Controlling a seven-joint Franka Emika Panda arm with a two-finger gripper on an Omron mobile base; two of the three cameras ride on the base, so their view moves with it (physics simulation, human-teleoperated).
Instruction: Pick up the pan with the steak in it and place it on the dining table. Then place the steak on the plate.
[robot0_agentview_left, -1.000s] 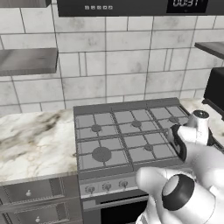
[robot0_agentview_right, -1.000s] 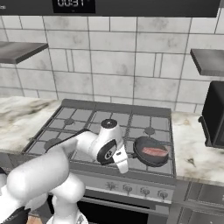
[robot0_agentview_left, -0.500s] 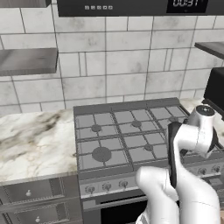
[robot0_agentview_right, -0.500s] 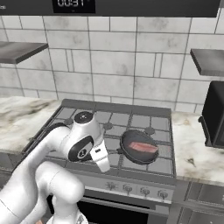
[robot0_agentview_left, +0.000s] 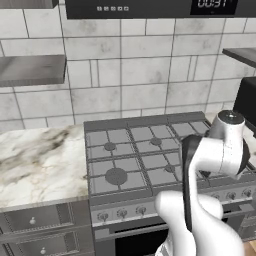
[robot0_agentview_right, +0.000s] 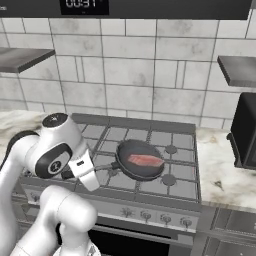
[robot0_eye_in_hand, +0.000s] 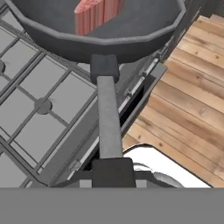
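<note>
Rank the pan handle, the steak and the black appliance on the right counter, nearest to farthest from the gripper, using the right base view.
1. Pan handle: clamped in the gripper, left of the pan.
2. Steak: inside the pan, over the stove.
3. Black appliance: far right, on the counter.

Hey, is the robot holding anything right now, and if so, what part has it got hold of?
Yes. The gripper is shut on the pan, holding it by the far end of its long handle.
</note>
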